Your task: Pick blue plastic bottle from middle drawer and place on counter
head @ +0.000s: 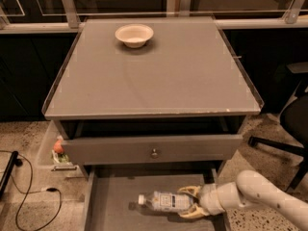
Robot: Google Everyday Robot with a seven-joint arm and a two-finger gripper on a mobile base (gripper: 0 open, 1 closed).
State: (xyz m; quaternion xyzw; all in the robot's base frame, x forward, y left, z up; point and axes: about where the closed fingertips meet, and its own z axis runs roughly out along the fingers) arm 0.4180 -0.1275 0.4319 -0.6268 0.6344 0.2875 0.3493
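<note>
The blue plastic bottle (163, 201) lies on its side on the floor of the middle drawer (109, 202), pulled out low in front of the cabinet. Its long axis runs left to right, white cap to the left and base to the right. The claw (187, 203) comes in from the right along that same line. Its yellowish fingers (191, 191) sit one on the far side and one on the near side of the base end, and from here they look clenched on the bottle rather than spread. The pale arm (262, 197) trails off behind it toward the lower right corner. The bottle sits a little right of the drawer's middle, with bare floor between its cap and the left wall and the right wall close by the wrist. Right above the back of the drawer hangs the grey drawer front (154, 149) with its small knob (154, 153), and over that juts the front rim of the counter (159, 81). So I'd judge a straight lift is risky. The bottle wants to come toward me and up before it swings over that edge, with the cap end kept from dipping, since the hold is at one end. The counter has plenty of flat room, and the only thing on it is a white bowl (134, 34) well back near the far edge. On the right an office chair (292, 124) stands near the cabinet, on the side where the arm has to rise.
</note>
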